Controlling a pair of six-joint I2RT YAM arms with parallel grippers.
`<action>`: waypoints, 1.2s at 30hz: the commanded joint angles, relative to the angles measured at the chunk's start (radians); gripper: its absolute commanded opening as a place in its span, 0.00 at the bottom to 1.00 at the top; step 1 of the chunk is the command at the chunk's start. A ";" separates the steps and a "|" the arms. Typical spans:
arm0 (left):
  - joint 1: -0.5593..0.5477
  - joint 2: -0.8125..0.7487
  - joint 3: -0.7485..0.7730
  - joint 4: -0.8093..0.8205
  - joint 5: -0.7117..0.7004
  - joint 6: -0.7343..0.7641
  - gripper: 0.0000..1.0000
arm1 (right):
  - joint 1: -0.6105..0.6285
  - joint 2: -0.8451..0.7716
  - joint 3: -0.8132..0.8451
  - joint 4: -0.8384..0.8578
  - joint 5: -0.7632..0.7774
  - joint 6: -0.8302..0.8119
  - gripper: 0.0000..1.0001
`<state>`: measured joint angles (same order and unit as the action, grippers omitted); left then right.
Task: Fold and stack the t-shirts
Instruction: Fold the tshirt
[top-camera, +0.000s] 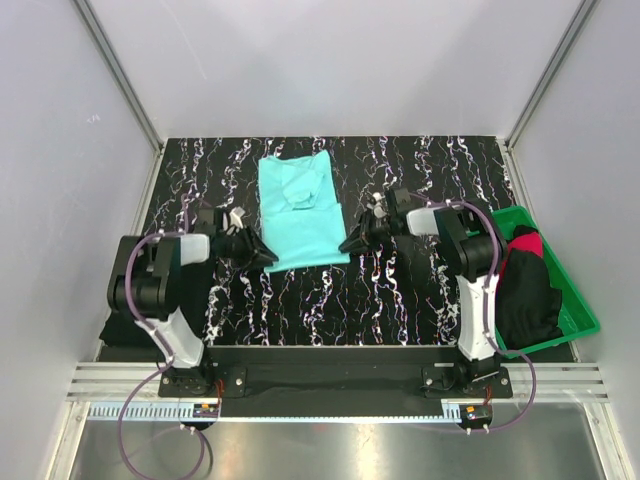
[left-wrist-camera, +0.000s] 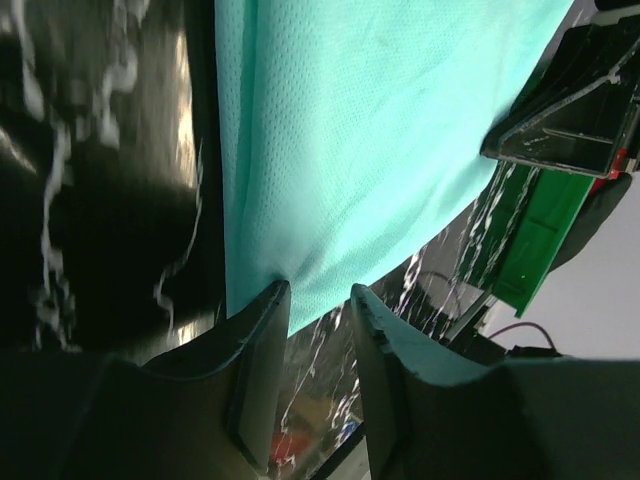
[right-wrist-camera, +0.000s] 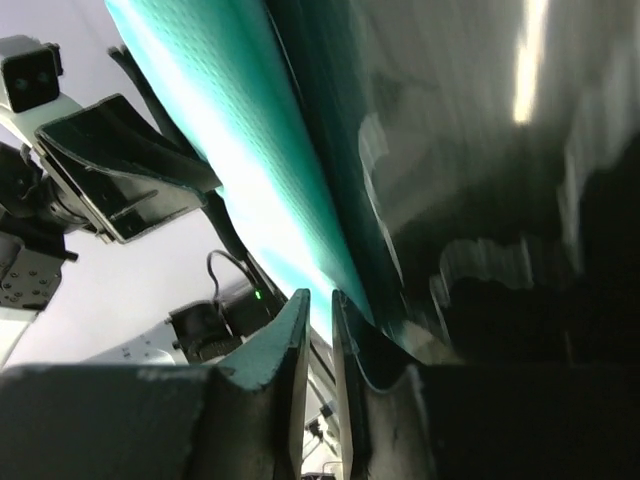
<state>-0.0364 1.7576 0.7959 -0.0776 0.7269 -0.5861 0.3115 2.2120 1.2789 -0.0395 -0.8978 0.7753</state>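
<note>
Left hand (left-wrist-camera: 318, 290) gaping at turquoise t-shirt (left-wrist-camera: 370, 150) corner; full outline only overhead.

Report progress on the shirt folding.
Done: the turquoise t-shirt lies on the mat, its sides apparently folded in. In hand: left gripper and right gripper sit at its near corners. Left: its final folds, plus the black and red-pink t-shirts heaped in the green tray.
</note>
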 joint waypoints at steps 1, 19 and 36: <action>-0.006 -0.067 -0.121 -0.097 -0.112 0.068 0.40 | -0.003 -0.113 -0.197 0.021 0.076 0.013 0.22; -0.066 -0.747 -0.283 -0.248 -0.376 -0.444 0.56 | 0.118 -0.752 -0.605 0.027 0.521 0.410 0.47; -0.079 -0.762 -0.612 0.141 -0.535 -0.857 0.54 | 0.331 -0.634 -0.718 0.266 0.893 0.854 0.59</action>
<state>-0.1101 0.9829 0.2005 -0.0284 0.2588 -1.3666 0.6212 1.5497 0.5606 0.1711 -0.1143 1.5593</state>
